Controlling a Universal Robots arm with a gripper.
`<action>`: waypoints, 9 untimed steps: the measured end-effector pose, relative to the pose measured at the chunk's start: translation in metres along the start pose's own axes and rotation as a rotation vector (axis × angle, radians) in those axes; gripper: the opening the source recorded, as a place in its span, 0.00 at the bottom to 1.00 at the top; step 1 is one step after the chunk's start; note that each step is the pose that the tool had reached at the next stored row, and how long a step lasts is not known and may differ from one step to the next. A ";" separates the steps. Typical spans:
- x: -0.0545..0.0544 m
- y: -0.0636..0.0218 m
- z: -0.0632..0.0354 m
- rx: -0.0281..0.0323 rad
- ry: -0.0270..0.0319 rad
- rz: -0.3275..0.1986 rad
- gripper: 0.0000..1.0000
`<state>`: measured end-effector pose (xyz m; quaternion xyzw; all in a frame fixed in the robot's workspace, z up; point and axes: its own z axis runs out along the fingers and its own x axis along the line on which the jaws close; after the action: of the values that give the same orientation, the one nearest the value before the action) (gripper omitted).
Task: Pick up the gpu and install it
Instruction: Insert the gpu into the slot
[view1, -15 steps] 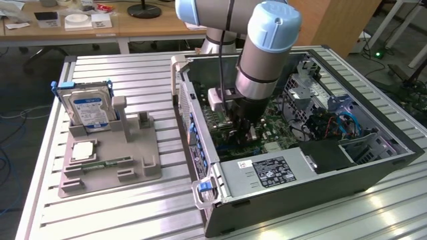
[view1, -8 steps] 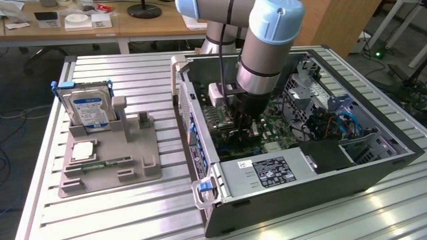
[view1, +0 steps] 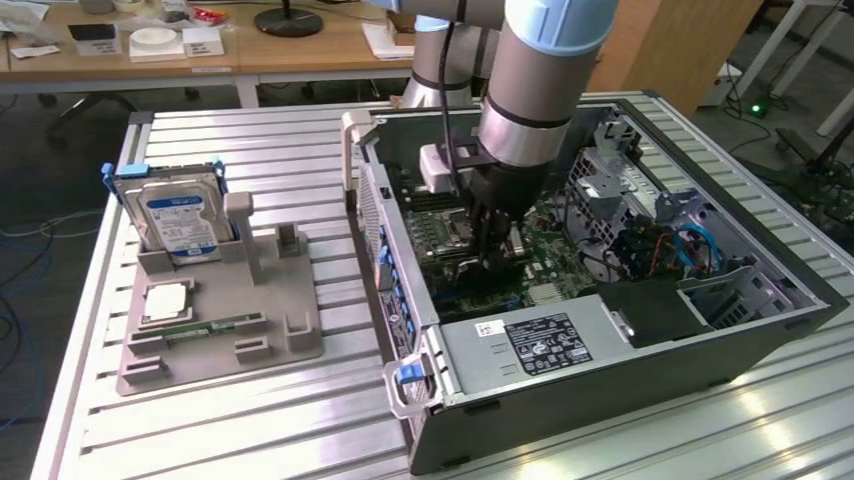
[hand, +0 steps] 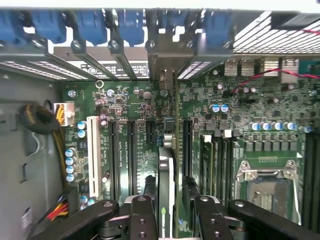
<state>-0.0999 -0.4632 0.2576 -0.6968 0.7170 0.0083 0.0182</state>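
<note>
I have the claw (hand: 166, 205) deep inside the computer case (view1: 561, 390), its fingers apart on either side of the gpu (hand: 166, 170), which stands upright in its motherboard (hand: 135, 130) slot. Seating looks done; withdrawing would demand a straight lift.

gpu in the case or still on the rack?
In the case. The gpu stands on edge over the motherboard slots, between the claw fingers, its bracket at the rear openings. Fully seated: cannot tell.
</note>
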 end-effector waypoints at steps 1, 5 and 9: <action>0.000 -0.0001 -0.0032 0.0006 0.0000 0.000 0.36; -0.001 -0.0002 -0.0137 0.0029 -0.0001 0.000 0.36; -0.001 -0.0002 -0.0155 0.0036 -0.0004 0.000 0.34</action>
<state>-0.0999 -0.4631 0.2731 -0.6968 0.7169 0.0071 0.0196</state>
